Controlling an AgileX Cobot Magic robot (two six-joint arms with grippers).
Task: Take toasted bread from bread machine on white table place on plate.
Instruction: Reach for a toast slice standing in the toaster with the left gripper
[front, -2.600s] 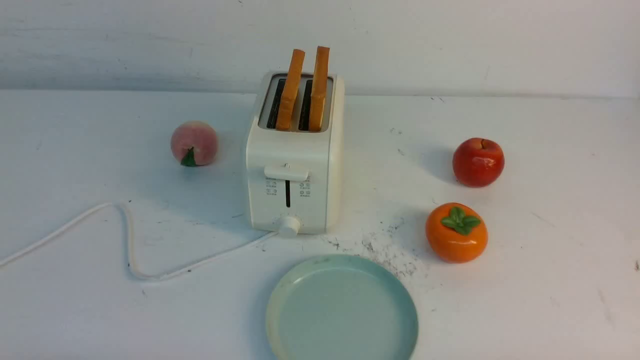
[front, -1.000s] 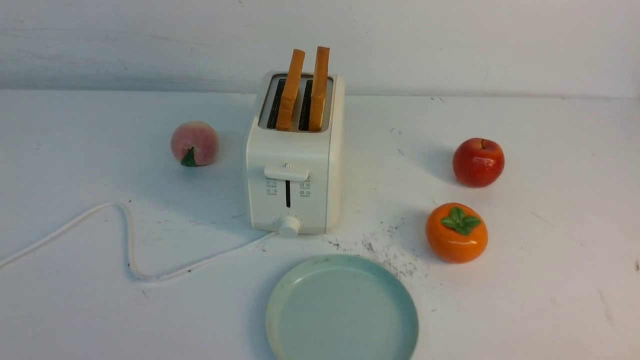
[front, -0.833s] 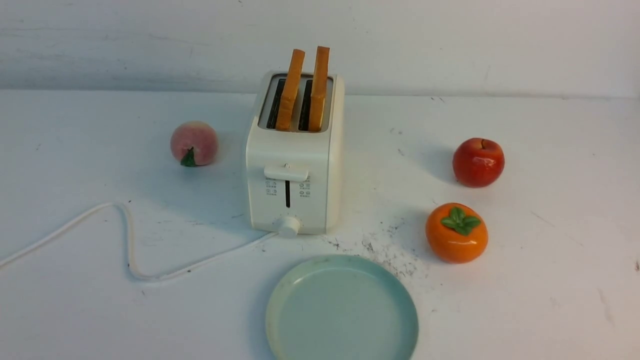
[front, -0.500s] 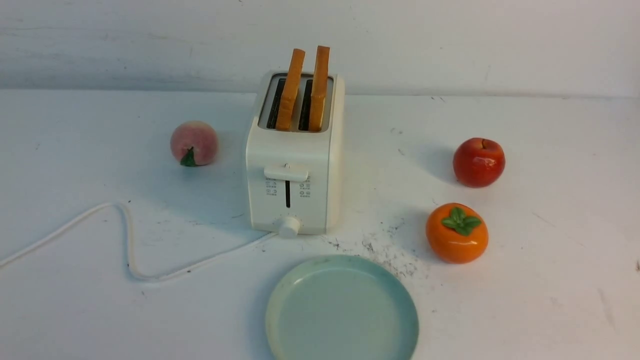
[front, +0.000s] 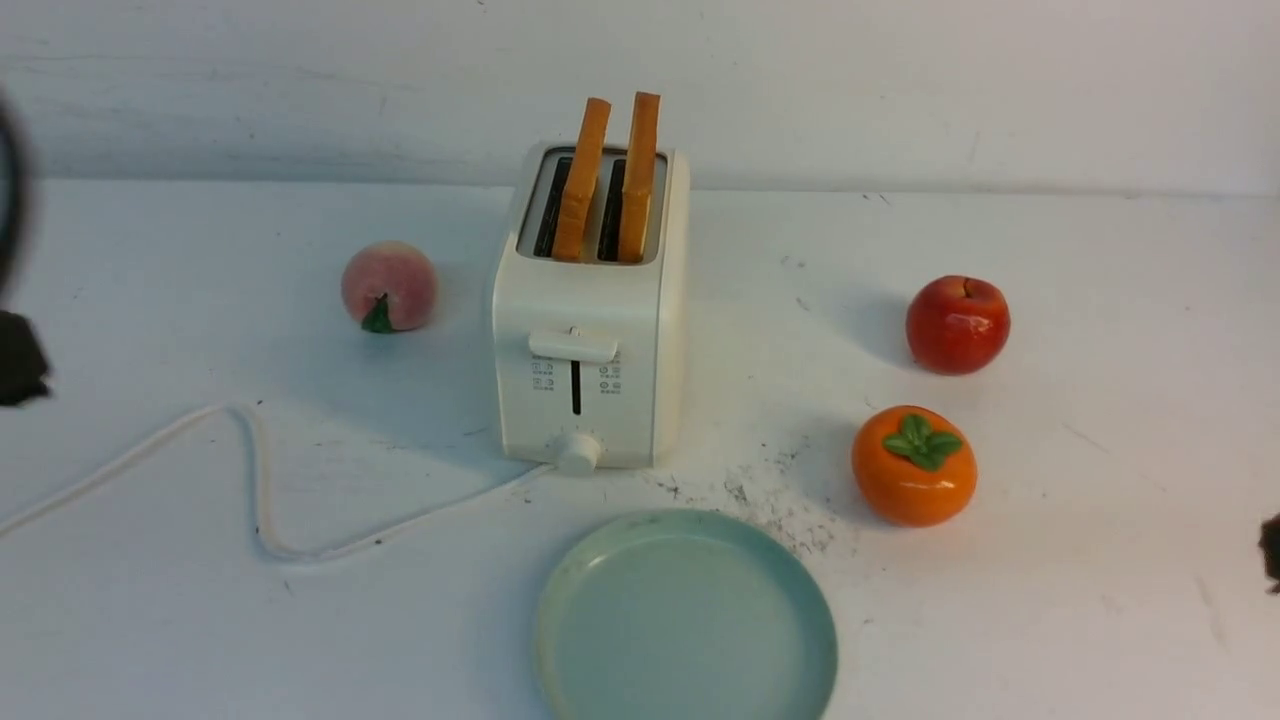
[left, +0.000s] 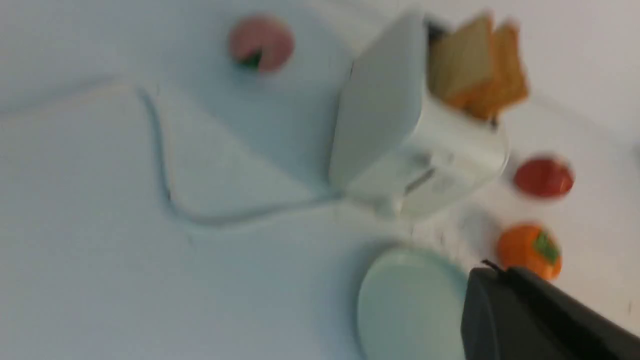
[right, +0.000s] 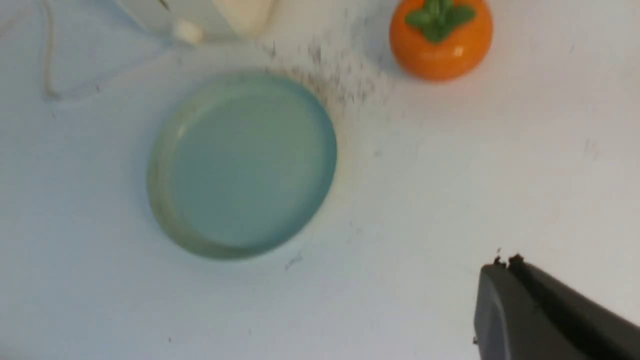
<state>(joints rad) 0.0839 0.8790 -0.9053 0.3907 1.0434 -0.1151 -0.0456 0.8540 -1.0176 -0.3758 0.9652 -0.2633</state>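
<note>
Upright in the toaster (front: 575, 300) slots, both slices (front: 636, 185) stand proud, likely for easy gripping. Plate (front: 690, 620) near, probably to shorten transfer. Both tools (left: 500, 272) together, nothing clamped.

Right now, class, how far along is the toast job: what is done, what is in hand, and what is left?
Done: no transfer yet; both toast slices stand in the toaster.
In hand: nothing; each claw is shut and away from the bread.
Left: lift out both slices and lay them on the bare plate.
</note>
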